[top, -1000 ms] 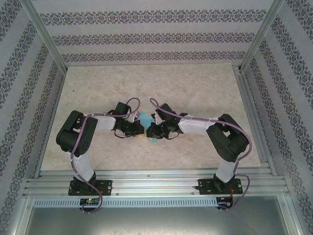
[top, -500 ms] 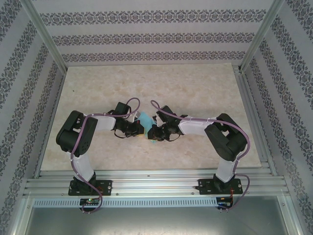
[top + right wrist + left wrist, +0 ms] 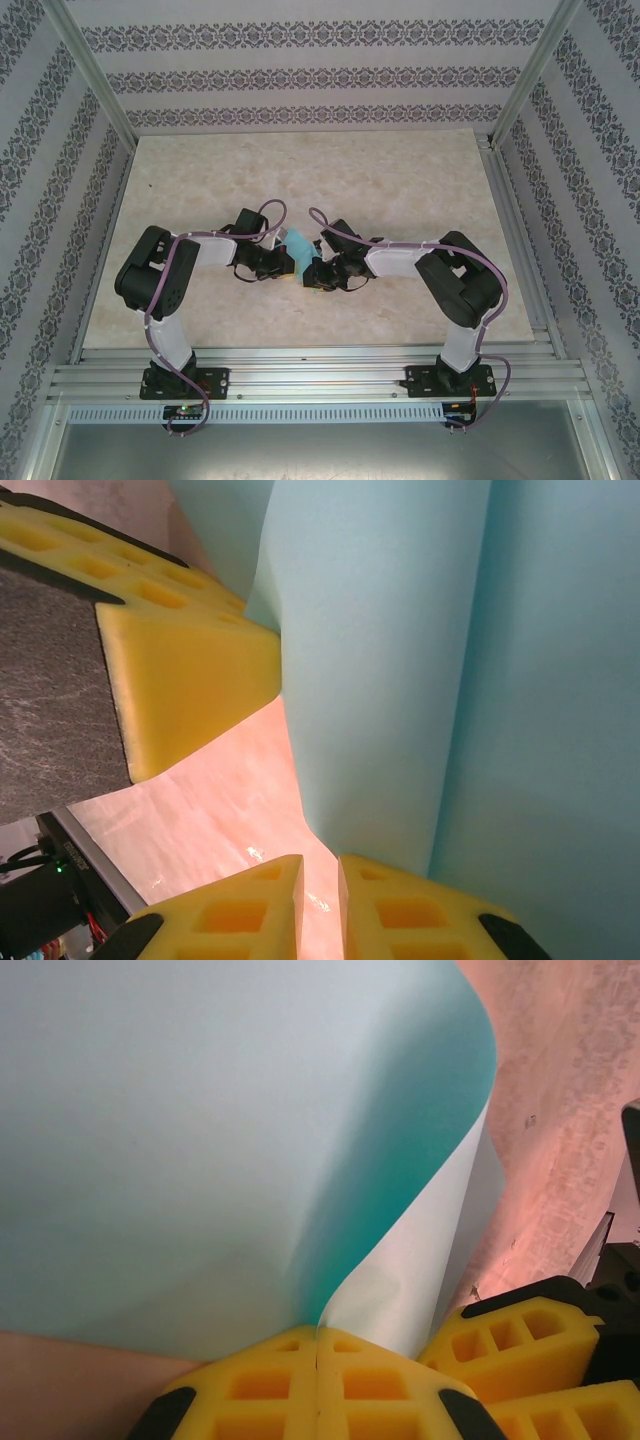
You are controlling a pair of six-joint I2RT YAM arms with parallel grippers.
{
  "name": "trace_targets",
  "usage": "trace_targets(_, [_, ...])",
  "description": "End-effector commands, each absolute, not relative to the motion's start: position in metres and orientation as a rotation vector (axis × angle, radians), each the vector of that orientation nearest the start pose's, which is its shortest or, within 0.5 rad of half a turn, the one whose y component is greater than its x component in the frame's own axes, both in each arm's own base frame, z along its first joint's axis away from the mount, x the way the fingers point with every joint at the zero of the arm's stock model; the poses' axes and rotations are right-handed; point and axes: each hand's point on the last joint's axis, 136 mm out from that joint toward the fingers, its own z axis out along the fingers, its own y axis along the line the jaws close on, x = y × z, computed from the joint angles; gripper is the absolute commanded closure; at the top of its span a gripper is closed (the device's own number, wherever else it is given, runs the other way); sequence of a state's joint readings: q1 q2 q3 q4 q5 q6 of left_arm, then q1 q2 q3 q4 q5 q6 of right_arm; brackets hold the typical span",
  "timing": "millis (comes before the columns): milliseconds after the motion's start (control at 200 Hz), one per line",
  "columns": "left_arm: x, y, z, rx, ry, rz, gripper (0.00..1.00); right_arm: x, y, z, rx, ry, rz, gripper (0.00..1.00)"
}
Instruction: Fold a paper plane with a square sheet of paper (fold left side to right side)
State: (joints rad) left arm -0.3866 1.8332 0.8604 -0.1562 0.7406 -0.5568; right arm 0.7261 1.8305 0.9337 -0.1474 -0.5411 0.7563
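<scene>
One square sheet of paper; two pincers: left pincer, right pincer.

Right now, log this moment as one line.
left gripper: shut on square sheet of paper | right gripper: slightly open beside it | sheet: curled

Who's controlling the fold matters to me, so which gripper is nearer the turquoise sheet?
Left. The left gripper is shut on the edge of the square sheet of paper. The right gripper sits just beside the sheet, jaws slightly apart, bare table between them.
</scene>
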Motion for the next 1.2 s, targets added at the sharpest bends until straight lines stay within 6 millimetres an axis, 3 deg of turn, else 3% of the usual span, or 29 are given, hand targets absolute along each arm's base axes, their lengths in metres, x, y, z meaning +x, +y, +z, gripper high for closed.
trace_targets(0, [0.294, -0.233, 0.004, -0.025, 2.879, -1.154, 1.00, 0.235, 0.332, 0.016, -0.172, 2.926, 1.134, 0.83])
trace_targets(1194, [0.306, -0.233, 0.008, -0.046, 2.850, -1.131, 1.00, 0.234, 0.318, 0.009, -0.113, 2.930, 1.097, 0.80])
